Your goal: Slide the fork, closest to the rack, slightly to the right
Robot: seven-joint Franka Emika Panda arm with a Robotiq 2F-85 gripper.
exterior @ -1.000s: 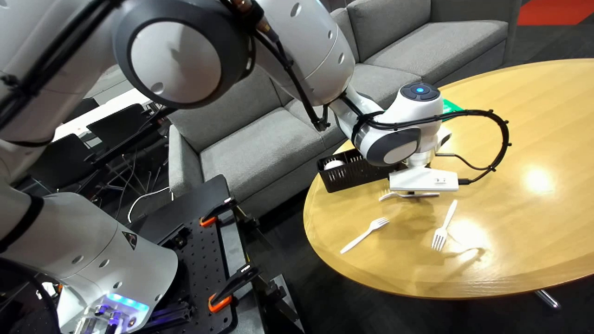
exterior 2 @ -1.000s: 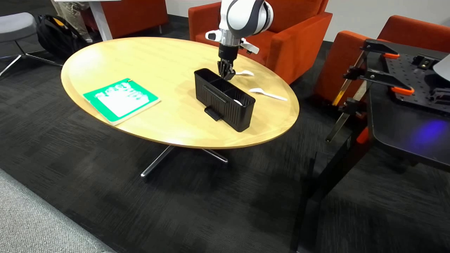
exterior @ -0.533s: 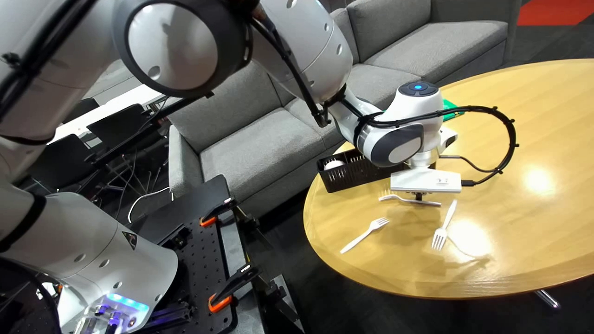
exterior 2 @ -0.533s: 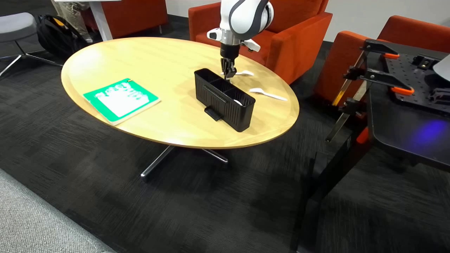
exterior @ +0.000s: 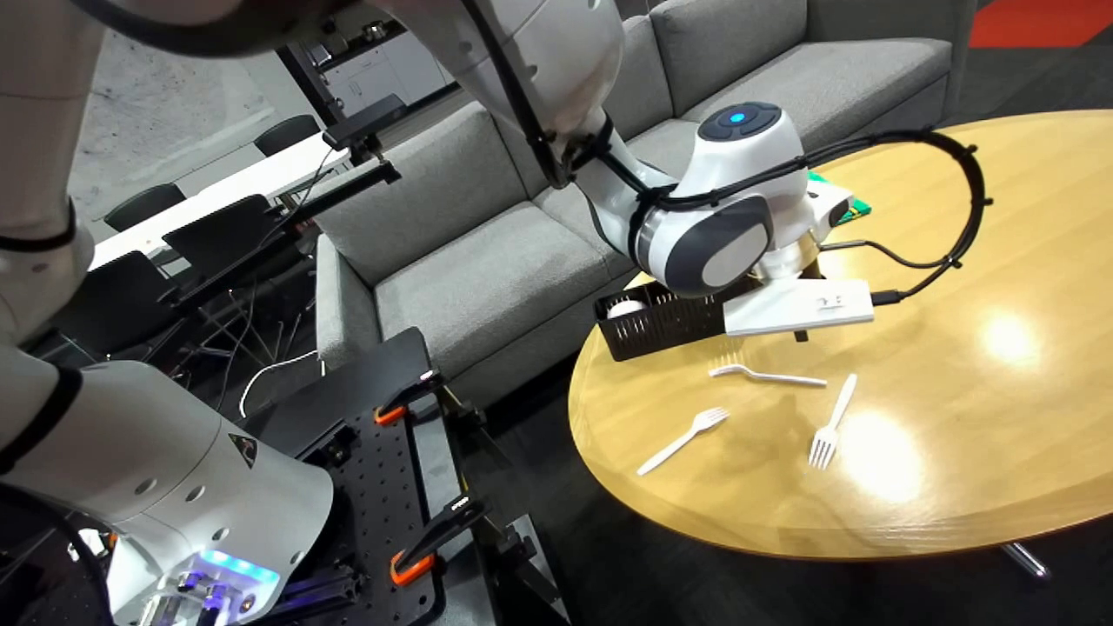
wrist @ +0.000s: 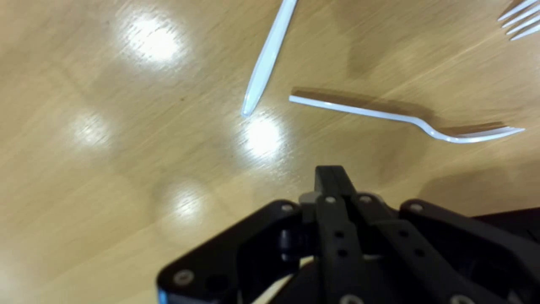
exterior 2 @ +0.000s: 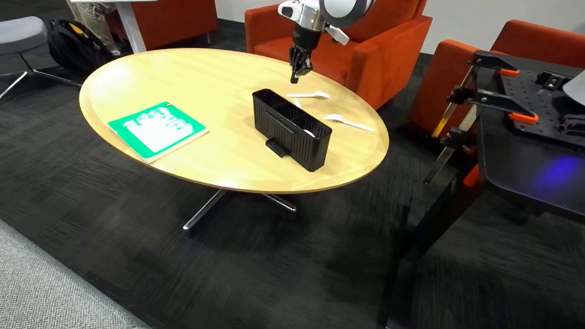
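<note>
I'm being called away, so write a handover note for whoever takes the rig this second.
Gripper: shut, holding nothing, raised above the table.
Fork: on the table, beside the rack but apart from it. A second fork and third fork lie farther out.
Done: within the last second the fork's handle end has swung slightly away from the rack, and the gripper has since lifted clear.
Left: judge whether that counts as the slight slide right; these views don't settle it. If not, one more small nudge should probably do.
</note>
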